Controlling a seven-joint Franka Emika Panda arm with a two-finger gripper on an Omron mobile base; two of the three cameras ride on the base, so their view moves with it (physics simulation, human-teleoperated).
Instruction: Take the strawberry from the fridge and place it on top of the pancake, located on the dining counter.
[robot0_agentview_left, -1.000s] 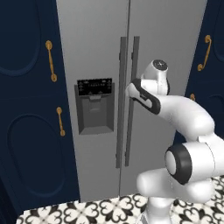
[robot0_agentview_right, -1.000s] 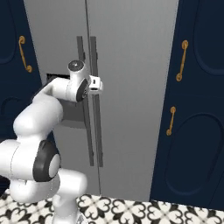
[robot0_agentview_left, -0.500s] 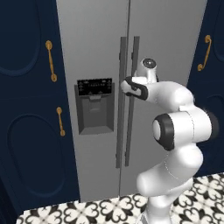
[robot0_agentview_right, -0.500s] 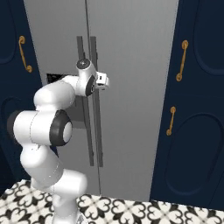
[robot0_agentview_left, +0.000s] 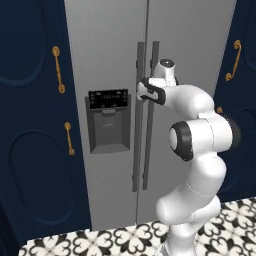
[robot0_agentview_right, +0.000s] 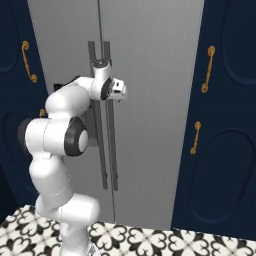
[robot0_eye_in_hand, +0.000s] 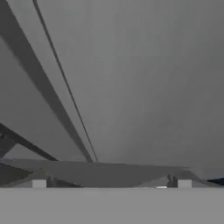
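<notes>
Strawberry presumably lying behind the shut fridge (robot0_agentview_left: 110, 60) doors, unseen. Gripper (robot0_agentview_right: 120, 91) now reaching the right door's handle (robot0_agentview_left: 152, 115), having swung in closer over the last second; fingers spread fully wide, gripping nothing. Likely lining up to pull the door.

The floor (robot0_agentview_left: 90, 242) is tiled in a black-and-white flower pattern. On it stand the closed grey fridge (robot0_agentview_left: 110, 60), the navy cabinets (robot0_agentview_left: 30, 150) on either side of it, and the robot's white base (robot0_agentview_right: 75, 225), just in front of the fridge doors.
</notes>
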